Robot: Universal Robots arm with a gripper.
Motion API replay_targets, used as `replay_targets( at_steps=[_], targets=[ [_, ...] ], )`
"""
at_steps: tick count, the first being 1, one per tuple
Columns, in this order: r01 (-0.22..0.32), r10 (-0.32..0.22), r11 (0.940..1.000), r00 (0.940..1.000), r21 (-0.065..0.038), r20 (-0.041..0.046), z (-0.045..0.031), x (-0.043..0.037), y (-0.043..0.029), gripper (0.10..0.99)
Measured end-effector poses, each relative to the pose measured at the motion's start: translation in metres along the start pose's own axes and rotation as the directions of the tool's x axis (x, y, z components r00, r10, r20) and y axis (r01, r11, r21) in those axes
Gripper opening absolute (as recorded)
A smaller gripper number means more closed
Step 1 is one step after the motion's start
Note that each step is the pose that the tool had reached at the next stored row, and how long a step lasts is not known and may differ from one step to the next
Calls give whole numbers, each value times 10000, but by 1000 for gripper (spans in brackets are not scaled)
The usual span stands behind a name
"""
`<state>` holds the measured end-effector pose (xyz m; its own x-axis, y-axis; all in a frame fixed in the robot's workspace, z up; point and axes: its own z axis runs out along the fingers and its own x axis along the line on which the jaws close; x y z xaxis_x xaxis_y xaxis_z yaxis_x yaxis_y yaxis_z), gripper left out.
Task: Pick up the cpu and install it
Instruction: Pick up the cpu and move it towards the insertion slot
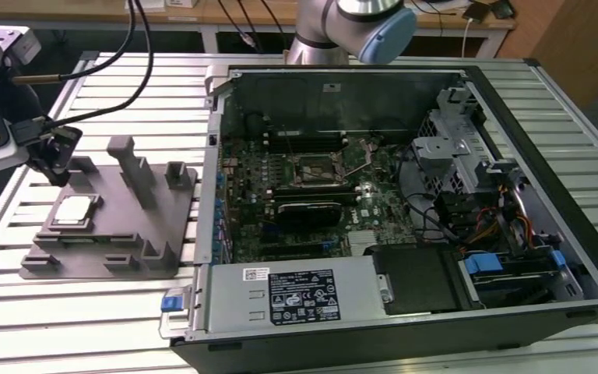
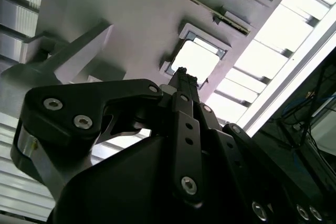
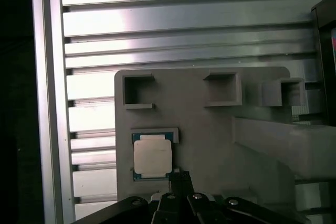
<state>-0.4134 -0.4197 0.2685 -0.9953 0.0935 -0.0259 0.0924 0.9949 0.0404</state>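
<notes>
The cpu (image 1: 74,212), a flat silver square with a dark rim, lies in a recess of the grey tray (image 1: 112,245) at the exterior view's left. Both wrist views show it too, as the cpu (image 3: 152,156) and the bright cpu (image 2: 195,61) on the tray (image 3: 205,124). My gripper (image 1: 52,165) hangs just above the tray, a little behind the cpu and off its edge. Its fingertips (image 3: 181,178) look pressed together with nothing between them. The open socket (image 1: 318,170) sits on the motherboard inside the computer case.
Upright posts (image 1: 133,167) rise from the tray beside the gripper. The open computer case (image 1: 548,156) lies at the exterior view's right, with a power supply (image 1: 289,292) near its front and cables (image 1: 486,226) on its right side. Slatted aluminium table (image 1: 71,327) surrounds everything.
</notes>
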Motion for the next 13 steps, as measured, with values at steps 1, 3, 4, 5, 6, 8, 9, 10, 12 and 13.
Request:
replay_targets(
  at_steps=[1, 3, 4, 5, 6, 8, 9, 10, 12, 13],
  targets=[
    [-7, 7, 10000, 10000, 3, 1, 19, 7, -1, 106],
    [-20, 20, 10000, 10000, 11, -2, 54, 22, -4, 106],
    [-26, 26, 10000, 10000, 15, -3, 71, 31, -6, 106],
    [-31, 31, 10000, 10000, 20, -6, 87, 41, -8, 106],
    [-36, 36, 10000, 10000, 22, -7, 106, 52, -9, 106],
    [-43, 43, 10000, 10000, 23, -8, 140, 73, -10, 106],
    [-46, 46, 10000, 10000, 22, -9, 155, 81, -9, 106],
    [-49, 49, 10000, 10000, 23, -12, 170, 89, -7, 106],
    [-57, 57, 10000, 10000, 24, -18, 198, 104, 3, 106],
    [-61, 61, 10000, 10000, 25, -19, 210, 112, 10, 106]
  ],
)
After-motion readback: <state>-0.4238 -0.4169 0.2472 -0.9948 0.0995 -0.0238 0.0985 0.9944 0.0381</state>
